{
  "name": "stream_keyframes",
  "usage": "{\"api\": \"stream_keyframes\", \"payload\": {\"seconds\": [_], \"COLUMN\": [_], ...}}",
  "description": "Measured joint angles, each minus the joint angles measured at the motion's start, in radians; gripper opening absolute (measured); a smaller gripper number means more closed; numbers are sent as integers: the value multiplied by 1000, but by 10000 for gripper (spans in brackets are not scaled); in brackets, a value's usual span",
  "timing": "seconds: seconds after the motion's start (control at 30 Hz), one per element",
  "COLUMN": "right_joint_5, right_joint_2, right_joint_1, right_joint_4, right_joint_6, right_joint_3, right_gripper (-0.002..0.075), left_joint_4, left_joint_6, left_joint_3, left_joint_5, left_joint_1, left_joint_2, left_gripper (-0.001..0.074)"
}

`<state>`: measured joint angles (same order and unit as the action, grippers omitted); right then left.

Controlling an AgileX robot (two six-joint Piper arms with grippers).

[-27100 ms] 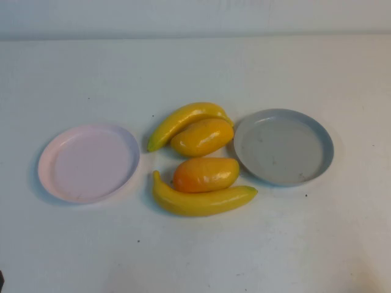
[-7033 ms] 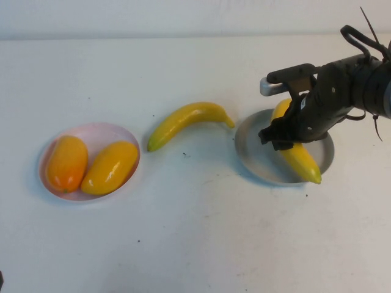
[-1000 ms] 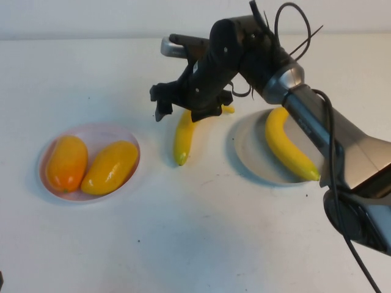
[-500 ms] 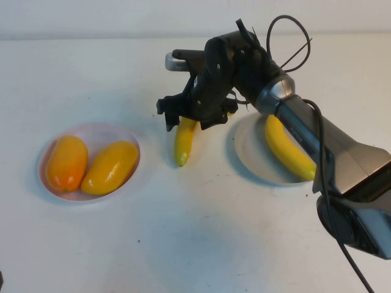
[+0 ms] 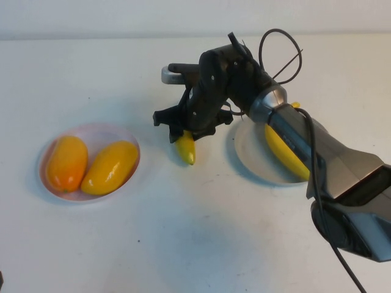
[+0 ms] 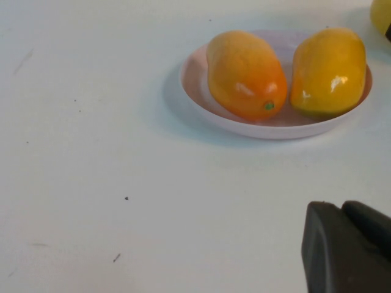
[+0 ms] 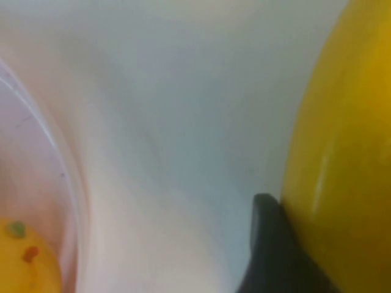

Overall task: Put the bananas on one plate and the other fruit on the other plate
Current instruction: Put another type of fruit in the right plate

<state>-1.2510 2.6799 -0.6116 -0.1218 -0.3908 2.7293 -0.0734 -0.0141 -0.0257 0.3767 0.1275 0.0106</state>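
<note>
While my right hand [image 5: 185, 129] closes on the second banana [image 5: 187, 148], only that one fruit is left to sort.

Compared with a second ago, I have brought that hand lower and started closing its fingers around the banana, which lies on the counter [image 5: 201, 232] between the pink plate [image 5: 85, 130] and the grey-blue plate [image 5: 247, 155]; in the right wrist view one dark finger [image 7: 269, 244] presses against yellow skin, so I judge the grip nearly made though the fruit is not yet lifted. Both mangoes [image 5: 91, 165] sit side by side in the pink plate, and the first banana [image 5: 284, 152] lies in the grey-blue one. My left hand [image 6: 348, 247] is parked low near the pink plate, closed and empty.
</note>
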Motion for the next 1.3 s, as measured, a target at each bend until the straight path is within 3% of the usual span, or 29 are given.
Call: {"api": "stream_keyframes", "payload": {"seconds": [0.53, 0.73, 0.93, 1.3], "right_joint_5": [-2, -6, -6, 2], "right_joint_2": [-230, -313, -395, -617], "right_joint_1": [-8, -8, 2, 40], "right_joint_4": [33, 61, 33, 134], "right_joint_6": [72, 114, 125, 116], "right_joint_3": [0, -80, -257, -752], "right_gripper": [309, 309, 309, 309], "left_joint_4": [0, 0, 0, 0], "left_joint_6": [0, 0, 0, 0], "left_joint_3": [0, 0, 0, 0], "left_joint_5": [0, 0, 1, 1], "left_joint_1": [0, 0, 0, 0], "left_joint_2": [0, 0, 0, 0], "left_gripper": [1, 1, 1, 1]}}
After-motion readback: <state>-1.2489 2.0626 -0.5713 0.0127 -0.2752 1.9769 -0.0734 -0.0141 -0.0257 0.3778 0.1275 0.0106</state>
